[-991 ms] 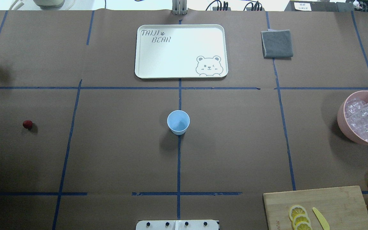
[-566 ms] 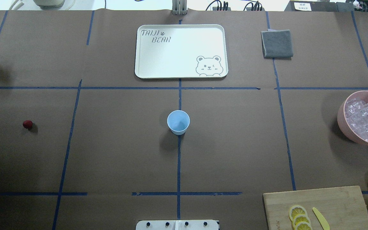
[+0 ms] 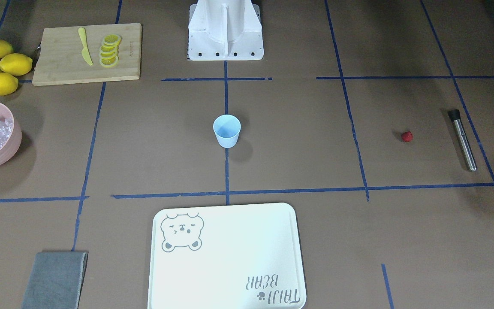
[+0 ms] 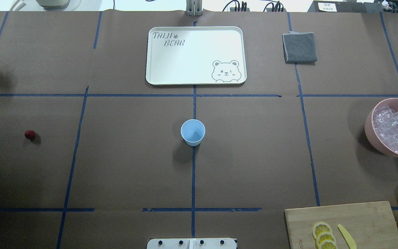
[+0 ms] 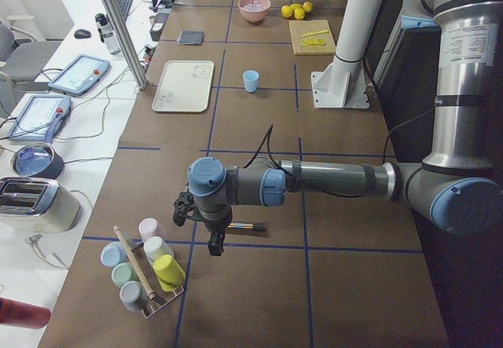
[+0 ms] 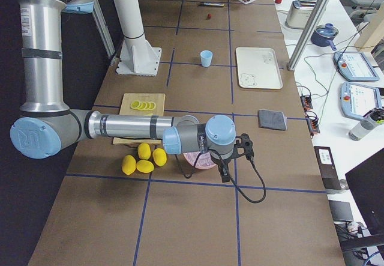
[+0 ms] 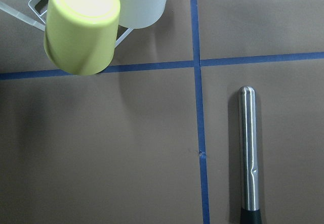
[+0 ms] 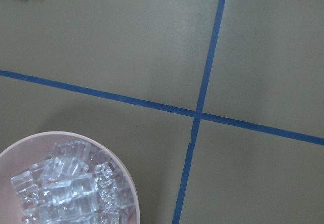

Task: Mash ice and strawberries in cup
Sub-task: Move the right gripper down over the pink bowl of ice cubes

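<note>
Worktop (image 4: 254, 166): brown paper ruled into squares with blue tape, with the things spread wide so that each arm has its own supply at its own end.
Left jaws: on the left arm (image 5: 330, 179), hanging low over one far end of the worktop. They show only from the side, but they are released, not clenched.
Right jaws: on the right arm (image 6: 132, 125), hanging low at the opposite end. Again there is only a side view, but they are released too.
Cup (image 4: 192, 131): upright and seemingly empty at the centre, well apart from both sets of jaws. Either arm could probably reach it there.
Steel rod (image 7: 248, 153): flat on the paper, almost under the left jaws. It is likely the masher, laid where that arm can take it.
Strawberry (image 4: 30, 134): alone on the paper near the left jaws, on the cup's side of the rod.
Ice (image 8: 66, 183): heaped in a pink bowl (image 4: 368, 126) just beside and below the right jaws, which suits a first pick there.
Cup rack (image 5: 145, 265): near the left jaws, on the side away from the cup.
Tray (image 4: 195, 55) and cloth (image 4: 299, 47): beyond the cup, well apart from both jaws.
Lemons (image 3: 2, 64) and board (image 3: 58, 64): near the right jaws, with no part in this job.
Stage: judged to be the very start. Ice and berry must go into the cup before any mashing.
</note>
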You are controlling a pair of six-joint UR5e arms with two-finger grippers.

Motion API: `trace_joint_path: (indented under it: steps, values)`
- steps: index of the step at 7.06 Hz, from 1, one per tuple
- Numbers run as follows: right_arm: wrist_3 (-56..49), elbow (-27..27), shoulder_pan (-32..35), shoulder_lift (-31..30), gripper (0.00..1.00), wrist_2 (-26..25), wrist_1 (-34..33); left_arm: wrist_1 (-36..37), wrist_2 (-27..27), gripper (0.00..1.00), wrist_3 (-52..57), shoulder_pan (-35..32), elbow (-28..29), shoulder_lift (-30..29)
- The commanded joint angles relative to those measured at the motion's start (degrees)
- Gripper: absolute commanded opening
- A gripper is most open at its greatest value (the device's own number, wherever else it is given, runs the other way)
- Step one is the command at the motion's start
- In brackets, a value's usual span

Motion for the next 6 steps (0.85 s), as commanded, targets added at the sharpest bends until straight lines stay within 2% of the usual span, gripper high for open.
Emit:
trace_joint_path:
  steps: [1,3,4,6]
  values:
    - [5.12,4.74,-5.03,-1.89,0.99,-1.95,0.20,-0.03,0.00,1.00,0.01,0.00,-0.04,0.00]
    - [11.65,10.02,-10.14,-5.14,0.94,-7.31,0.20,-0.12,-0.09,1.00,0.01,0.00,-0.04,0.00]
    - [13.84,10.65,-11.90,-5.33,0.84,-8.11,0.20,-0.21,0.00,1.00,0.01,0.00,-0.04,0.00]
    - [15.88,11.18,-16.73,-5.24,0.75,-10.40,0.29,-0.29,-0.09,1.00,0.01,0.00,0.05,0.09]
